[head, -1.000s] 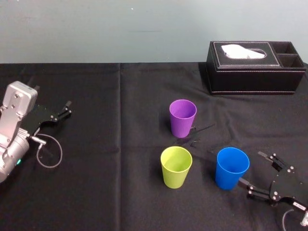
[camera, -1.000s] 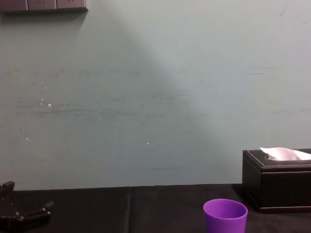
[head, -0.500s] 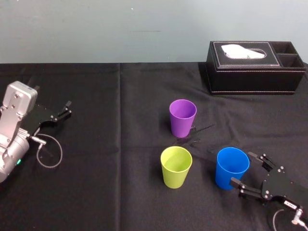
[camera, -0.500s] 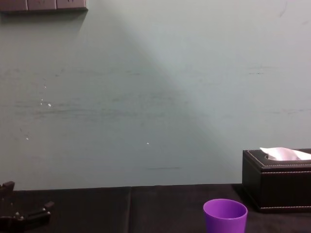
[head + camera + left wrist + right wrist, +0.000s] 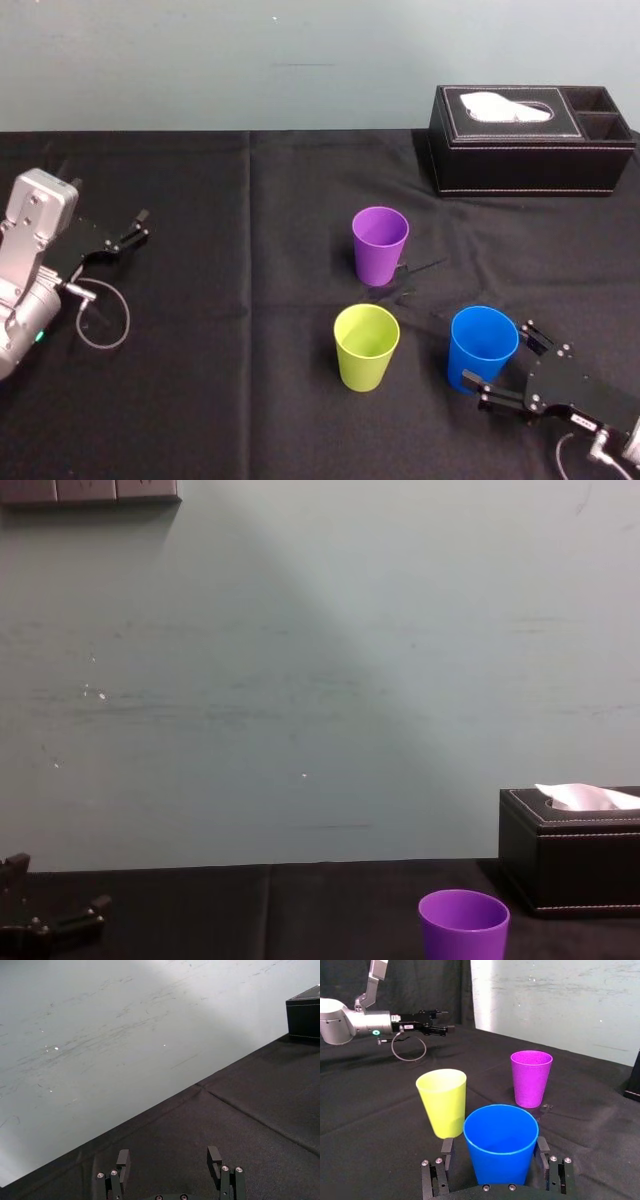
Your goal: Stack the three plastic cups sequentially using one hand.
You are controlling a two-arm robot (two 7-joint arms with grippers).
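Three plastic cups stand upright and apart on the black cloth: a purple cup (image 5: 380,245) farthest back, a yellow-green cup (image 5: 366,346) in front of it, and a blue cup (image 5: 482,348) to the right. My right gripper (image 5: 497,352) is open and straddles the blue cup (image 5: 501,1142), one finger (image 5: 447,1149) on each side with a small gap. The yellow-green cup (image 5: 443,1101) and purple cup (image 5: 531,1077) stand beyond it. At the table's left my left gripper (image 5: 135,228) rests parked and open, nothing between its fingers (image 5: 123,1160).
A black tissue box (image 5: 530,140) sits at the back right, with its side showing (image 5: 570,850) in the chest view behind the purple cup (image 5: 463,923). A thin cable loop (image 5: 103,320) lies by the left arm. Black cloth (image 5: 250,400) covers the table.
My right gripper has slid to the left, from the right of the blue cup to having its fingers on both sides of it. The cups and the left arm have not moved.
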